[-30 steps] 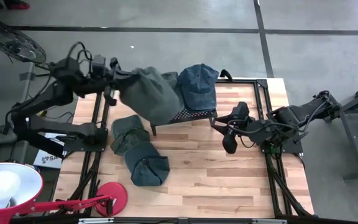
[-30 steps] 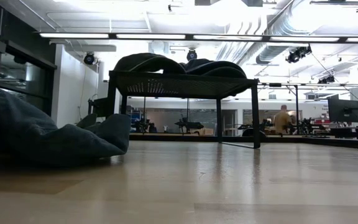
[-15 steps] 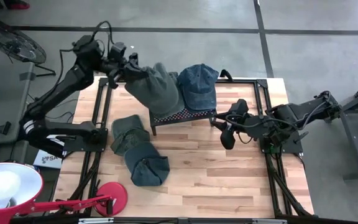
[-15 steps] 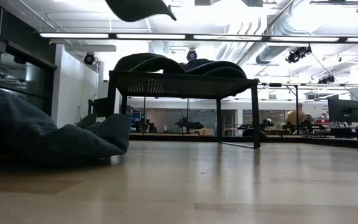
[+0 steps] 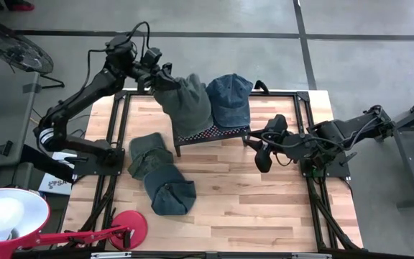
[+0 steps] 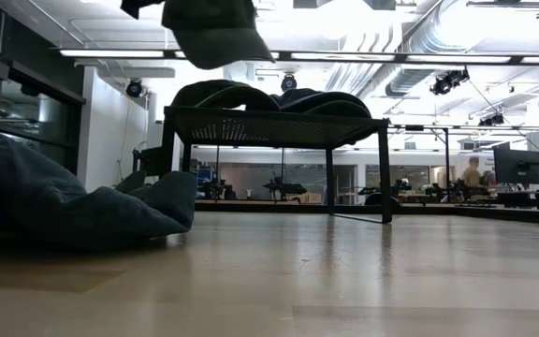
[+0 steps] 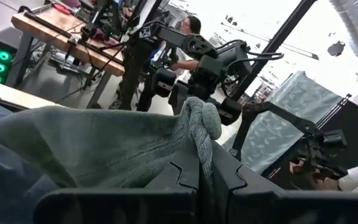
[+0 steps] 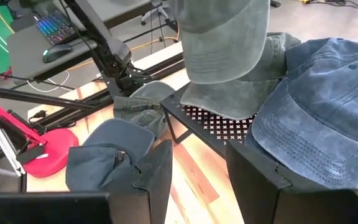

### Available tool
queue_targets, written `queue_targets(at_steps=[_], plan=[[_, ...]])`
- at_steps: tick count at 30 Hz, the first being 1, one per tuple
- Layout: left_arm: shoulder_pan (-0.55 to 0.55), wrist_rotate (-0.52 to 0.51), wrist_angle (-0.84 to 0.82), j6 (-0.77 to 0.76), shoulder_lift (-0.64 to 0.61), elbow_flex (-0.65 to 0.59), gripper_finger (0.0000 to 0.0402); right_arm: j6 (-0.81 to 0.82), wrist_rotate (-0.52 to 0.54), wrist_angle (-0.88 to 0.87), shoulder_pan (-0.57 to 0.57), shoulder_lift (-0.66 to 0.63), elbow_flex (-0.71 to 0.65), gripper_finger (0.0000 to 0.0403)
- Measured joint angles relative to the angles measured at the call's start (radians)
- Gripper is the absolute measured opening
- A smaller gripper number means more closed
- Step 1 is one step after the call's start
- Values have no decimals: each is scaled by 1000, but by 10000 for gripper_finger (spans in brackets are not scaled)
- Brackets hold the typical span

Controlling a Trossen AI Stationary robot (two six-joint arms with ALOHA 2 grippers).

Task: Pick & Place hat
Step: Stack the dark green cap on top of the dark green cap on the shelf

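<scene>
My left gripper [image 5: 158, 75] is over the table's far left and is shut on a grey-green hat [image 5: 187, 102], which hangs above a black perforated stand [image 5: 215, 132]. In the low view this hat [image 6: 210, 28] floats clear above the stand [image 6: 274, 118]. A second grey hat [image 8: 232, 94] and a blue denim hat [image 5: 230, 97] rest on the stand's top. A green hat [image 5: 148, 154] and a blue hat [image 5: 169, 191] lie on the table. My right gripper [image 5: 263, 155] waits open, right of the stand. My left gripper pinches a bunched fold of the hat's cloth [image 7: 199, 127] between its two fingers [image 7: 180, 177]. The rest of the hat [image 8: 227, 36] hangs below the hold, clear of the stand and of the hats on it.
A red lamp base [image 5: 128, 227] and a white lamp head [image 5: 2, 216] sit at the near left corner. Bare wood [image 5: 264, 208] lies on the near right part of the table. A person [image 6: 473, 174] shows far off in the room.
My left gripper has carried the grey-green hat toward the table's right and has come down; the hat has dropped into the top of the low view. It has stayed shut on the hat.
</scene>
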Motion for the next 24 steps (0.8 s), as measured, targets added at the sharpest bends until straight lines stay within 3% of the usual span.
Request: queue_targets(at_steps=[12,24], plan=[[0,63,5,22,26,0,0,17,28,0,0,0,0,142],[0,62,6,52,97,0,0,18,32,0,0,0,0,142]])
